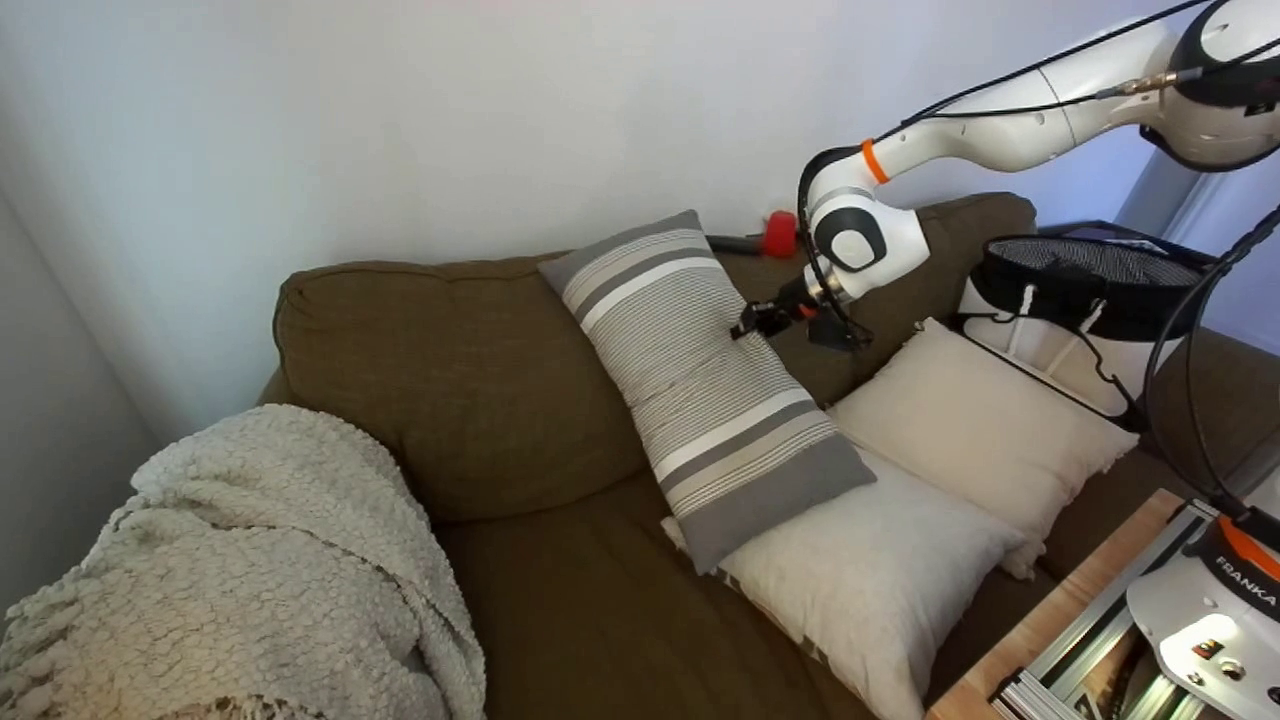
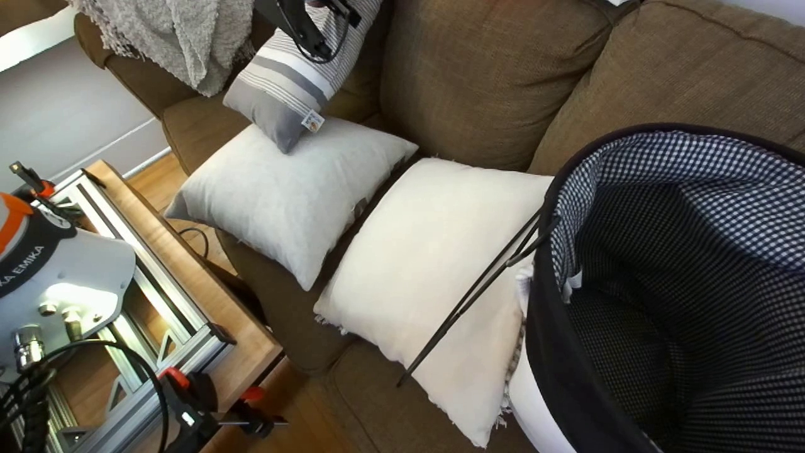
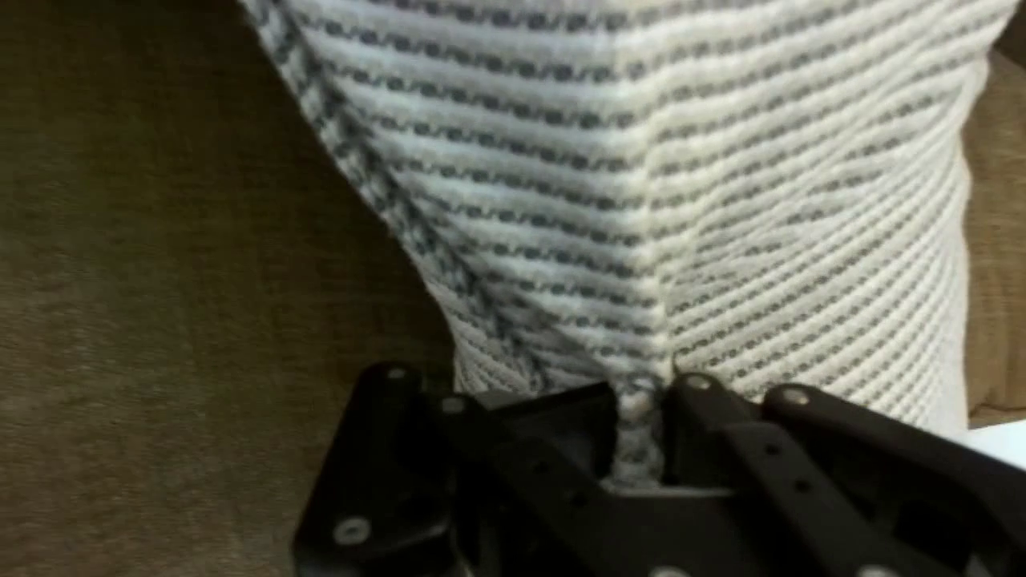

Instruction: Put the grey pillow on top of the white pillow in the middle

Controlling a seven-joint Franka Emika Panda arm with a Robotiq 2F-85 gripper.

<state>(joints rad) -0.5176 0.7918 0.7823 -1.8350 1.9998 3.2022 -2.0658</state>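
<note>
The grey striped pillow point(image 1: 690, 350) is tilted in front of the sofa back. Its lower grey end overlaps the white pillow point(image 1: 870, 570) in both exterior views; whether it rests on it or hangs just above, I cannot tell. The grey pillow point(image 2: 289, 82) is cut off at the top in an exterior view, where the white pillow point(image 2: 270, 189) lies flat on the seat. My gripper point(image 1: 750, 325) is at the grey pillow's long edge, near mid-length. In the wrist view, its fingers point(image 3: 639, 417) are shut on a pinched fold of this edge.
A more beige cushion point(image 1: 980, 420) lies beside the white pillow. Beyond it stands a black-rimmed basket point(image 2: 591, 352) with a black hanger point(image 2: 465, 302). A fluffy blanket point(image 1: 270, 580) covers the sofa's other end. A red-headed object point(image 1: 779, 234) lies on the sofa back.
</note>
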